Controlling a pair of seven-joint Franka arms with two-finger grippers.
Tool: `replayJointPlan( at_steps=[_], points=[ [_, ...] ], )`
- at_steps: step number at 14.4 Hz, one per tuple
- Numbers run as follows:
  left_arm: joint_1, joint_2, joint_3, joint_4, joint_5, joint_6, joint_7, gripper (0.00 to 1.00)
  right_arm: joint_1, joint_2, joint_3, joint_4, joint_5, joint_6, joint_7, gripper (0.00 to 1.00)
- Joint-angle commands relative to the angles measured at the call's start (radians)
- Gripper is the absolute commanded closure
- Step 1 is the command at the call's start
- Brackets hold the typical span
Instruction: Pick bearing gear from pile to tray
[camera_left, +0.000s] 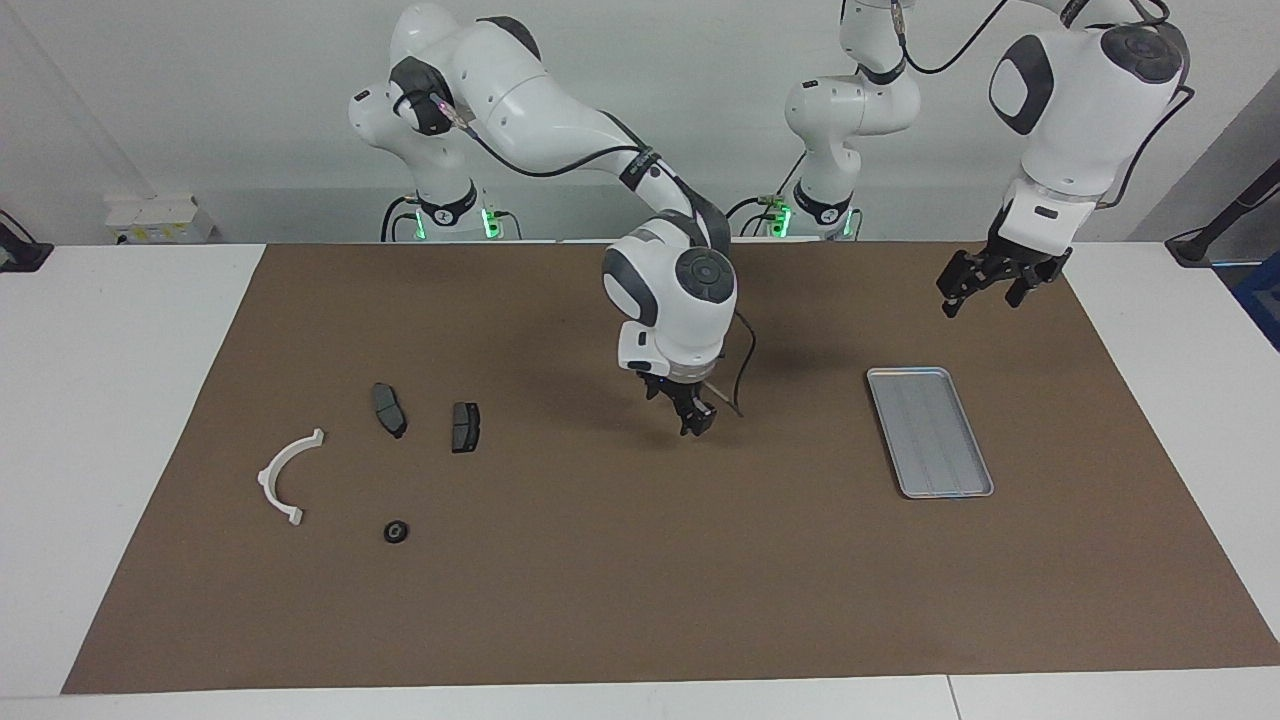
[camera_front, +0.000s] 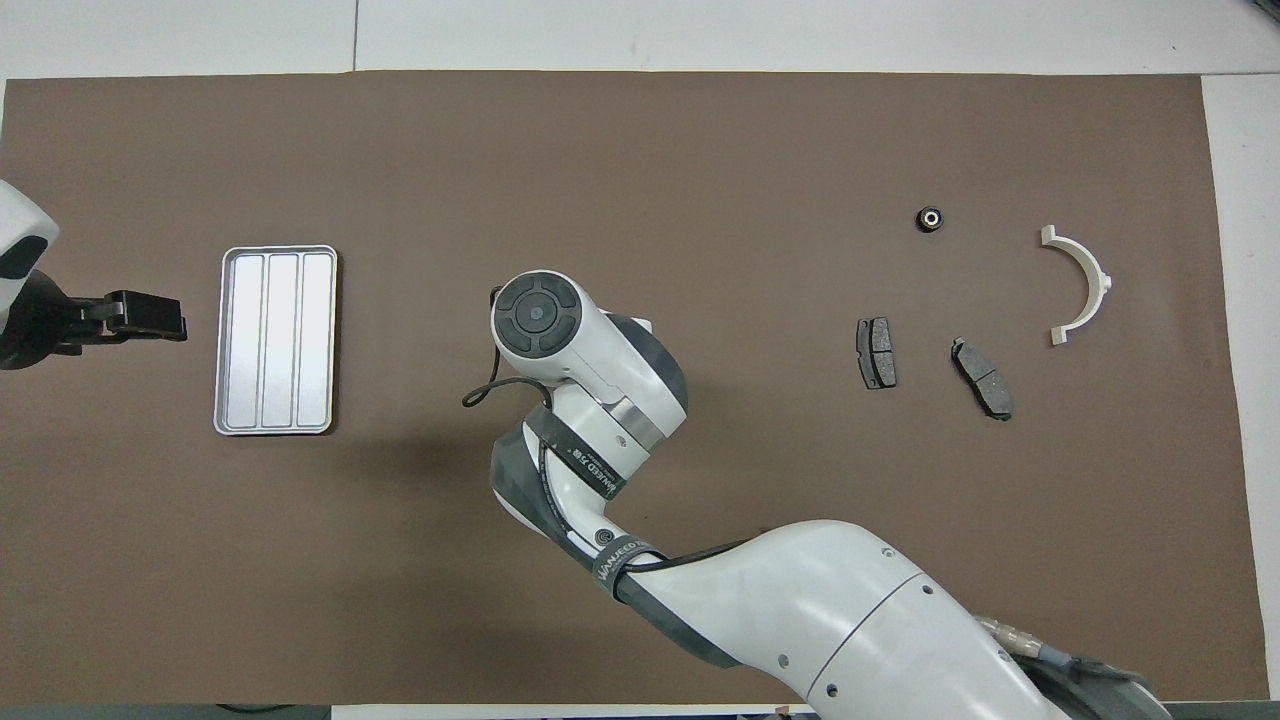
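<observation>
The bearing gear (camera_left: 397, 531), a small black ring with a light centre, lies on the brown mat in the pile; it also shows in the overhead view (camera_front: 931, 218). The pile holds a white curved arc (camera_left: 283, 478) and two dark grey brake pads (camera_left: 389, 409) (camera_left: 465, 426). The silver tray (camera_left: 930, 430) lies empty toward the left arm's end (camera_front: 277, 340). My right gripper (camera_left: 692, 412) hangs low over bare mat between pile and tray; in the overhead view the wrist hides it. My left gripper (camera_left: 988, 285) (camera_front: 145, 314) waits open in the air beside the tray.
The brown mat (camera_left: 640, 580) covers most of the white table. A black cable (camera_left: 740, 385) loops off my right wrist. Bare mat lies between the pile and the tray.
</observation>
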Motion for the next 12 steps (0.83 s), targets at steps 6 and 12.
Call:
replayJointPlan(
  at_steps=[6, 12],
  points=[
    [-0.401, 0.245, 0.008, 0.143, -0.012, 0.065, -0.431, 0.0, -0.401, -0.114, 0.02, 0.001, -0.008, -0.078, -0.948, 0.0],
    [-0.516, 0.511, 0.009, 0.209, -0.003, 0.252, -0.571, 0.0, -0.55, -0.112, 0.02, -0.202, -0.008, 0.186, -1.118, 0.0]
  ],
)
